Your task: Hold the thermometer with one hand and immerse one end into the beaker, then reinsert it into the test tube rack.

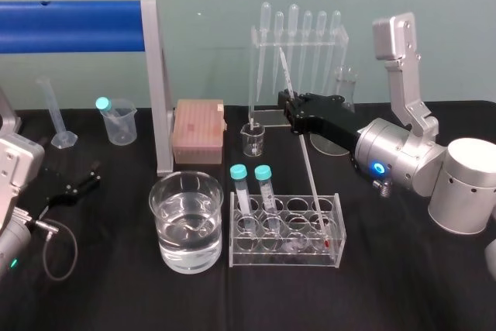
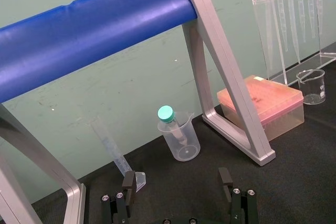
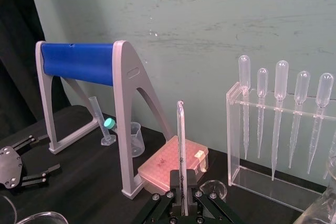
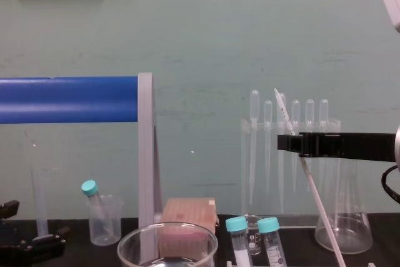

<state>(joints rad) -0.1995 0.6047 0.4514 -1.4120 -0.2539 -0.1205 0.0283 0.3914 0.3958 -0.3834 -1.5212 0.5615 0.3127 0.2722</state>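
The thermometer [image 1: 308, 167] leans with its lower end in a right-hand hole of the clear test tube rack [image 1: 339, 226]. My right gripper [image 1: 293, 106] reaches in from the right and is shut on the rod's upper part. In the right wrist view the thermometer [image 3: 181, 145] rises from between the closed fingers [image 3: 175, 186]. From the chest view the thermometer [image 4: 312, 186] slants down through the right gripper [image 4: 292, 142]. The beaker [image 1: 167, 230], part full of water, stands just left of the rack. My left gripper [image 2: 177, 182] is parked at the far left, open and holding nothing.
Two teal-capped tubes [image 1: 252, 191] stand in the rack's left holes. Behind are a pipette stand [image 1: 298, 44], a small glass beaker [image 1: 253, 139], a pink tip box [image 1: 199, 131], a conical flask [image 1: 346, 87], a blue-barred frame [image 1: 157, 91], a plastic beaker [image 1: 118, 123] and a measuring cylinder [image 1: 56, 114].
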